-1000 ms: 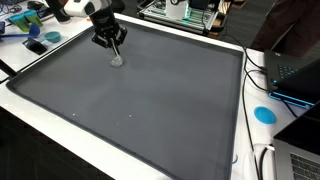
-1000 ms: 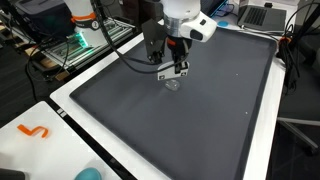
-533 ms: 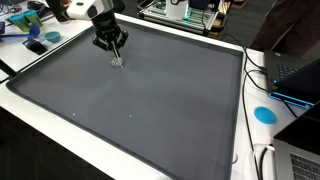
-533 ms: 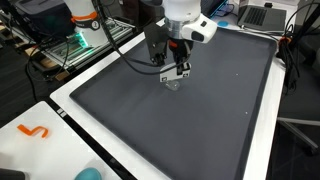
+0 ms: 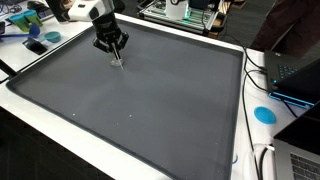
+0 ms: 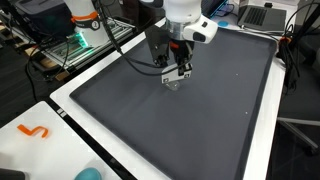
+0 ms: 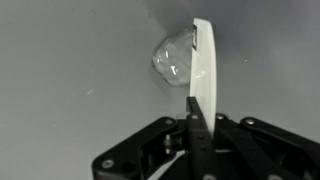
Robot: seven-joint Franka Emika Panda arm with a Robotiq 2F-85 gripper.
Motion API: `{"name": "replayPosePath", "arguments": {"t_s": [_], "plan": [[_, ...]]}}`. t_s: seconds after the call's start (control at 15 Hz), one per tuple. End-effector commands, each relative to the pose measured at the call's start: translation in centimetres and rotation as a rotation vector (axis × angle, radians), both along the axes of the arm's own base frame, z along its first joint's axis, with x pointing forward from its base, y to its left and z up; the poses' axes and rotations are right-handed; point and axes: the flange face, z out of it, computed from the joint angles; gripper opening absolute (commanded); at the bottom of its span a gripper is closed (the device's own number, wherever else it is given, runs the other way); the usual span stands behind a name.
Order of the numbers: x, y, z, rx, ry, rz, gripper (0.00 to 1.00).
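My gripper (image 7: 193,105) is shut on a flat white scraper-like piece (image 7: 203,65), which I see edge-on in the wrist view. The piece's far end reaches a small clear, crumpled-looking lump (image 7: 175,58) lying on the dark grey mat (image 7: 70,70). I cannot tell whether the lump is part of the piece or a separate thing. In both exterior views the gripper (image 5: 114,50) (image 6: 177,72) hangs low over the mat's far half. The clear lump (image 5: 118,64) (image 6: 173,83) sits just under its fingertips.
The grey mat (image 5: 150,100) covers most of the white table. A blue disc (image 5: 264,114) and a laptop (image 5: 295,75) lie off one side, and blue items (image 5: 35,45) sit off the other side. An orange squiggle (image 6: 35,131) rests on a separate white table.
The gripper has sunk slightly toward the mat, bringing the white piece's tip down onto the clear lump. The fingers stay shut on the piece.
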Motion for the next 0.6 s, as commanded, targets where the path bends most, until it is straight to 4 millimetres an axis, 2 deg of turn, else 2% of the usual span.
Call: {"name": "replayPosePath", "arguments": {"t_s": [0.0, 0.27, 0.53], "plan": [[-0.1, 0.4, -0.7, 0.021, 0.002, 0.022, 0.01], [0.3, 0.4, -1.6, 0.030, 0.002, 0.045, 0.01], [0.5, -0.9, -3.0, 0.023, 0.005, 0.053, 0.01]]}}
